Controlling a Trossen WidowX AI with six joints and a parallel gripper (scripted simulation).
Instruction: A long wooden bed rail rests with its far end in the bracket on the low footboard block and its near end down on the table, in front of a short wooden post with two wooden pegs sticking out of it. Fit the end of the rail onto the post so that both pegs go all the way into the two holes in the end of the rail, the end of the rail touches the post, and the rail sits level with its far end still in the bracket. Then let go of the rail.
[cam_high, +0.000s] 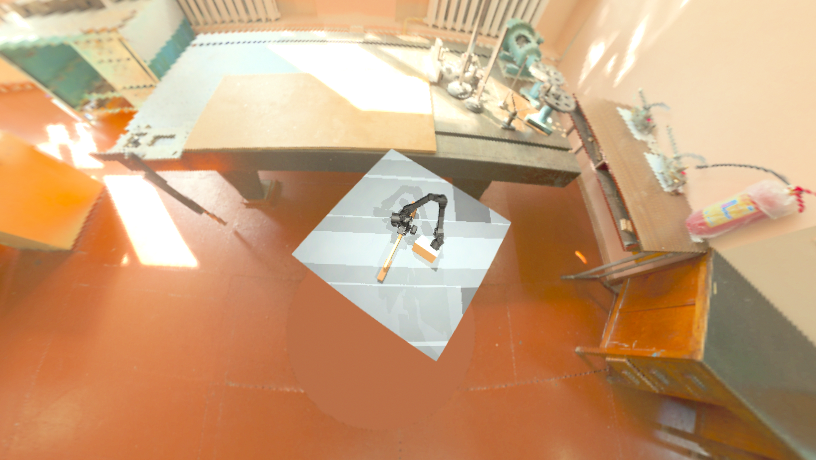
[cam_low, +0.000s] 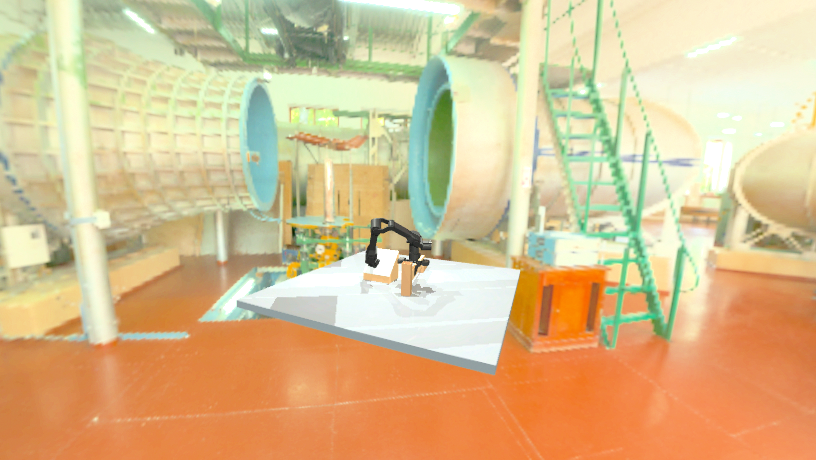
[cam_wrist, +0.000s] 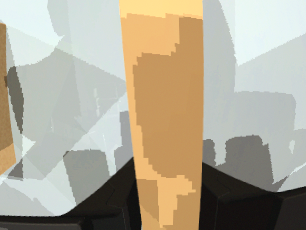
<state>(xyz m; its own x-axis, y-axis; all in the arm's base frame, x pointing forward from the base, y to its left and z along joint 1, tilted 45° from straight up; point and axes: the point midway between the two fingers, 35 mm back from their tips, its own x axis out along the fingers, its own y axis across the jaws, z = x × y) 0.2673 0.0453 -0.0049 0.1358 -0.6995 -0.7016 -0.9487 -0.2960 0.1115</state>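
Observation:
The long wooden rail (cam_high: 392, 254) lies across the tilted grey table, running from my gripper down to the low footboard block (cam_high: 381, 275) at its far end. My gripper (cam_high: 403, 224) is shut on the rail near its near end. In the wrist view the rail (cam_wrist: 165, 115) runs straight up the middle between my dark fingers. In the exterior view my gripper (cam_low: 420, 261) sits just behind the footboard block (cam_low: 406, 278). The post and its pegs are too small and too hidden by my gripper to make out. A brown wooden edge (cam_wrist: 5, 95) shows at the wrist view's left side.
A pale wooden block (cam_high: 425, 249) stands right beside my arm's base (cam_high: 437, 242); it also shows in the exterior view (cam_low: 381, 268). The table top (cam_high: 400, 257) is a small slab with open edges all round, floating above the red floor.

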